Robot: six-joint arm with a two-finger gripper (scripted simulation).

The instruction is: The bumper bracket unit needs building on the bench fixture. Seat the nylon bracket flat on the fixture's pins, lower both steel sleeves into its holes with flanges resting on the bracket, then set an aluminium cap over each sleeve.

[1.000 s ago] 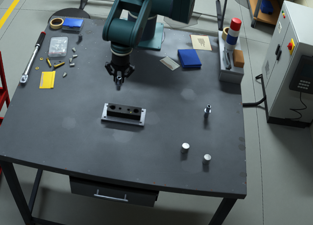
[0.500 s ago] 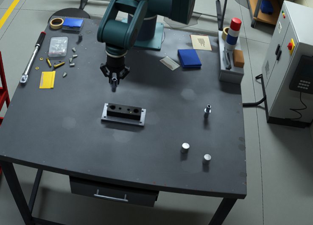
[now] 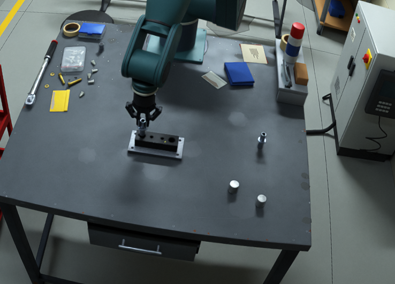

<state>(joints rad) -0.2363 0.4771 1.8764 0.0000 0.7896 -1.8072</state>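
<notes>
The left hole of the black nylon bracket (image 3: 156, 141) is hidden behind a steel sleeve (image 3: 141, 125) that my closed gripper (image 3: 142, 121) holds upright over that end of the bracket. The sleeve's lower end reaches the bracket's top, and I cannot tell whether it has entered the hole. The bracket sits on the grey fixture plate (image 3: 156, 148) near the bench's middle, with its right hole open. A second steel sleeve (image 3: 262, 139) stands upright to the right. Two aluminium caps (image 3: 233, 186) (image 3: 261, 200) stand apart from each other near the front right.
Behind the work stands the arm's teal base (image 3: 178, 42), with a blue pad (image 3: 239, 73) and paper to its right. A grey box (image 3: 292, 80) with a striped cylinder sits at the right edge. A wrench (image 3: 40, 72), loose hardware and a yellow card (image 3: 60, 100) lie far left.
</notes>
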